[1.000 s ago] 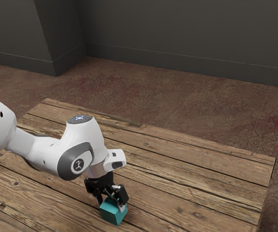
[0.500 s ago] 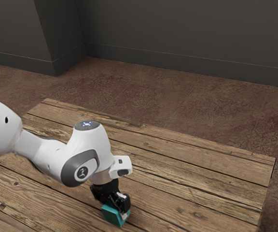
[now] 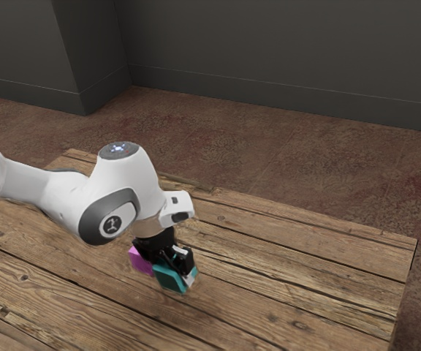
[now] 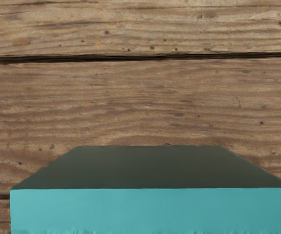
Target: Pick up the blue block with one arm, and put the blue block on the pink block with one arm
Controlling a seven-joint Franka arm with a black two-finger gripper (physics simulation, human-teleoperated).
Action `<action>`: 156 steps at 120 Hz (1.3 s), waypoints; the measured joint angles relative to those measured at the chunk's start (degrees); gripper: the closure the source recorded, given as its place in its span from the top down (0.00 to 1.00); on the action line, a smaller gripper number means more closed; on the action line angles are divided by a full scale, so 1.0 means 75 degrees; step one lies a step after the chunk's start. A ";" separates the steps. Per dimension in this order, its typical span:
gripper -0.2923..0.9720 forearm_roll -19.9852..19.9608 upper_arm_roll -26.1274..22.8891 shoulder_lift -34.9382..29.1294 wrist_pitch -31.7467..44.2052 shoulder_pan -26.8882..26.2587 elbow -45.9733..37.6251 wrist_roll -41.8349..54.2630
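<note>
Clasping blue block [image 3: 168, 280], claw [image 3: 177, 270] beside pink block [image 3: 139, 259]

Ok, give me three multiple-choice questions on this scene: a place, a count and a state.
1. Where is the pink block? A: at the exterior view's left of the blue block. B: on top of it. C: on the floor.
2. How many blocks are there? A: one. B: two. C: four.
3. The gripper is: A: open. B: shut on the pink block. C: shut on the blue block.
Answers: A, it peeks out beside the hand; B, one pink, one blue; C, it grips the blue one.
</note>
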 joint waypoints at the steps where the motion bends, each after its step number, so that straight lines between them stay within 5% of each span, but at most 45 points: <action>1: 0.43 0.0026 0.0004 -0.0037 -0.0032 0.0075 0.0003 -0.0012; 39: 0.43 0.0669 0.0172 0.0047 -0.0851 0.1161 0.0561 -0.0289; 156: 0.46 0.0641 0.0252 0.1237 -0.1100 0.1484 0.1599 0.0354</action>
